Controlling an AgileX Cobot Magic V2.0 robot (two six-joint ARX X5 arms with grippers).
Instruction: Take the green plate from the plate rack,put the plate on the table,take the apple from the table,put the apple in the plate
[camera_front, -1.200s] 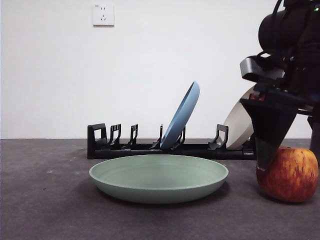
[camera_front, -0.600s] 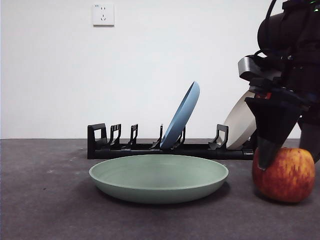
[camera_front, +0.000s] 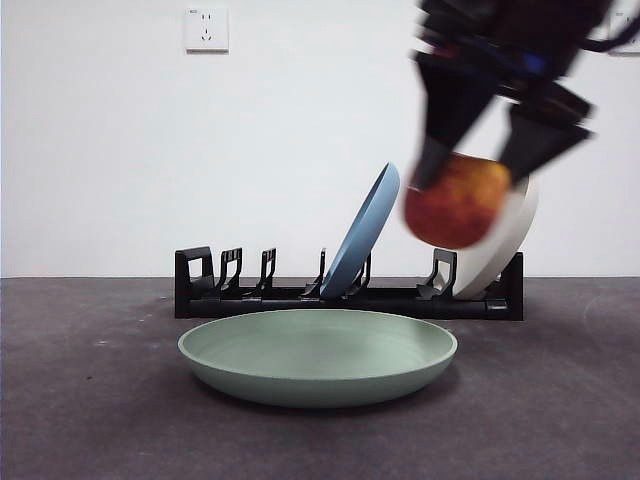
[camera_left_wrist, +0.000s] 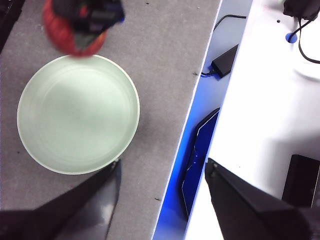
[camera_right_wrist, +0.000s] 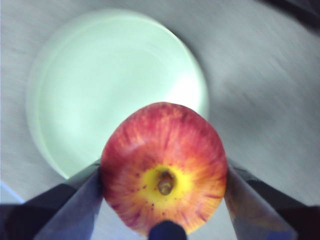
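Note:
The green plate (camera_front: 318, 355) lies flat on the dark grey table (camera_front: 90, 420), in front of the black plate rack (camera_front: 350, 297). My right gripper (camera_front: 478, 165) is shut on the red apple (camera_front: 456, 201) and holds it in the air above the plate's right edge, blurred by motion. In the right wrist view the apple (camera_right_wrist: 164, 168) sits between the jaws with the green plate (camera_right_wrist: 100, 85) below. My left gripper (camera_left_wrist: 162, 172) is open and empty, high above the table; its view shows the plate (camera_left_wrist: 77, 114) and the apple (camera_left_wrist: 75, 35).
A blue plate (camera_front: 362, 230) and a beige plate (camera_front: 500, 245) stand leaning in the rack. A wall socket (camera_front: 206, 29) is on the white wall. The left wrist view shows the table's edge (camera_left_wrist: 195, 100) with a cable and adapter (camera_left_wrist: 225, 57) beyond.
My right gripper has closed on the apple and lifted it off the table, moving up and left toward the green plate. The plate and rack have not moved.

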